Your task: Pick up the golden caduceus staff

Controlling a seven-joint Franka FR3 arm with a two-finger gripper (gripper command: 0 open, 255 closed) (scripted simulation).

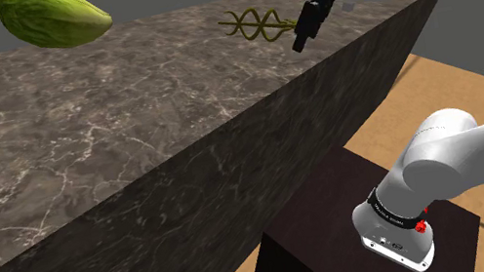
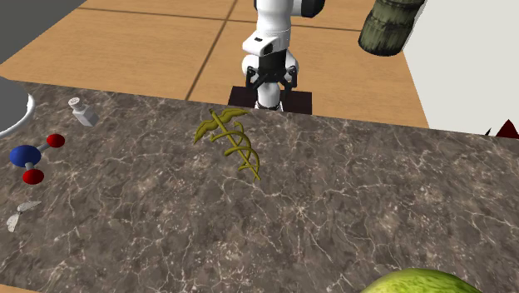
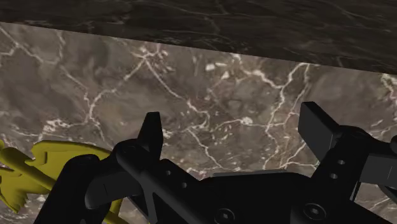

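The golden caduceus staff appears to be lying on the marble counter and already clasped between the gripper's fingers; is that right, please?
Not quite. The golden caduceus staff does lie on the marble counter, but it is not clasped. The wrist view shows the gripper open, with the staff off to one side of the fingers rather than between them.

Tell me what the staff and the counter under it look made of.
Staff: flat yellow-gold, evenly coloured, no bright glints. It could be dull metal or painted plastic; the look leaves it open. Counter: dark brown stone, probably marble, judging by the pale branching veins across its top and side. The finish looks smooth.
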